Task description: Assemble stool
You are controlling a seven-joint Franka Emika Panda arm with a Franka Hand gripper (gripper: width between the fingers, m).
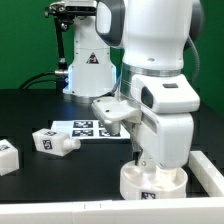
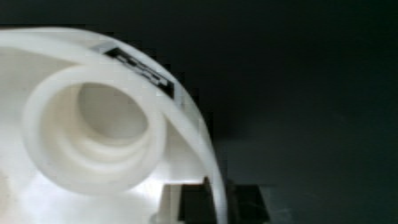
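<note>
From my console the exterior view shows a flat green backdrop (image 1: pixel 25 40) closing off the rear of the cell, evenly lit and free of hard shadows. Below it lies a matte black tabletop (image 1: pixel 35 112), which takes a faint grey sheen toward its near edge. The marker board (image 1: pixel 84 128) lies flat on it near the middle. A white rail (image 1: pixel 211 171) borders the table on the exterior view's right. In the wrist view I get the same dark surface (image 2: pixel 311 90), featureless.
</note>
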